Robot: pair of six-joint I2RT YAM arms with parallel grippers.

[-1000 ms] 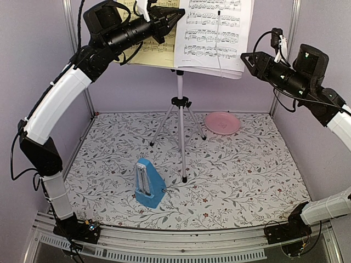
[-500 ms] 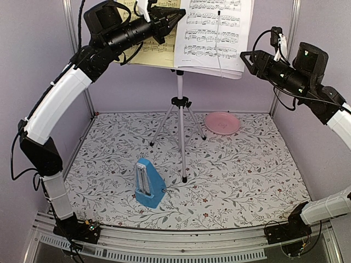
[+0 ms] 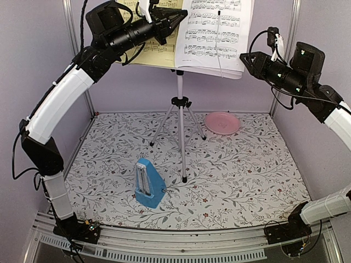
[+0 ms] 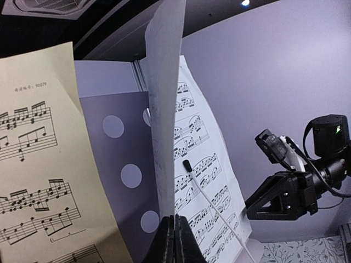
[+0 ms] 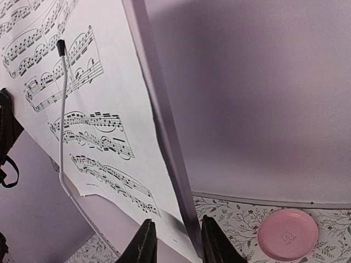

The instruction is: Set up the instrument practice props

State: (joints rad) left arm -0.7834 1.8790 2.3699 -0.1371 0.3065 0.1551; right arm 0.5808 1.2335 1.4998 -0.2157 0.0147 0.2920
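Top view: upper parts of white sheet [image 3: 203,33] and yellow sheet [image 3: 159,55] cut by top edge; my left arm [image 3: 60,98] hides much of yellow sheet. Right wrist view: can't tell if my right gripper [image 5: 177,220] touches music stand [image 5: 160,109] edge; mark on plate [image 5: 288,234], lower right, too small to read.

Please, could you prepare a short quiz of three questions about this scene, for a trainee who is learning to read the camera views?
1. True or false: the blue metronome lies on its side.
2. Fill the gap: in the top view, the pink plate sits to the ___ of the tripod legs.
3. The left gripper has its jaws shut on: A the blue metronome, B the white sheet, C the pink plate.
Key: 1 false, it stands upright. 2 right. 3 B.
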